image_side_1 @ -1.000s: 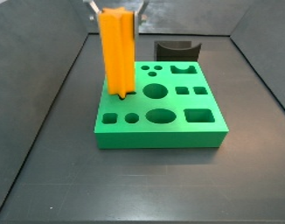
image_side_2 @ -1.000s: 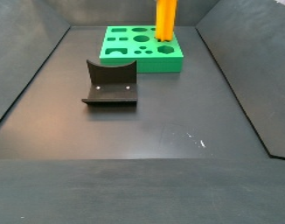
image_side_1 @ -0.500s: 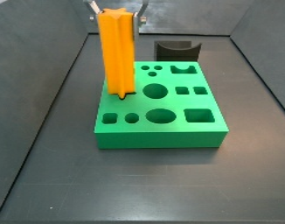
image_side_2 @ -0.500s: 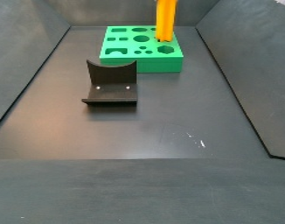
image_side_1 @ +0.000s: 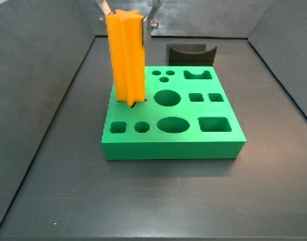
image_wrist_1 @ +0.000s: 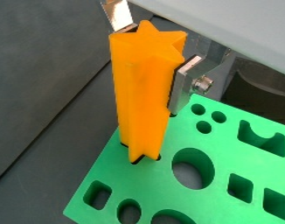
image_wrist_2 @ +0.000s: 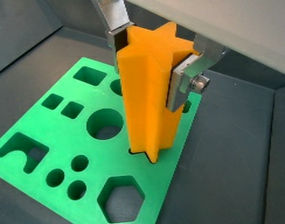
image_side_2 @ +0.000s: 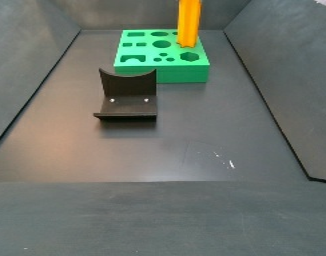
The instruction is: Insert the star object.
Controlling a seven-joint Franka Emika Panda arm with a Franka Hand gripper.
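Observation:
The star object (image_wrist_1: 142, 96) is a tall bright orange prism with ridged sides, standing upright. Its lower end sits on top of the star-shaped hole midway along one edge of the green block (image_wrist_1: 163, 185). My gripper (image_wrist_1: 145, 61) is shut on its upper part, with one silver finger on each side. Both wrist views show this; the star object (image_wrist_2: 151, 96), the gripper (image_wrist_2: 149, 70) and the green block (image_wrist_2: 61, 136) show there too. In a side view the star object (image_side_1: 126, 56) rises from the block (image_side_1: 169, 146) with the gripper (image_side_1: 128, 11) at its top. It also shows in a side view (image_side_2: 190, 22), where the gripper is cut off.
The green block (image_side_2: 173, 72) has several other holes: round, square, hexagonal and arched. The dark fixture (image_side_1: 190, 54) stands on the dark floor beyond the block; it also shows in a side view (image_side_2: 126, 97). Dark walls slope up around the floor.

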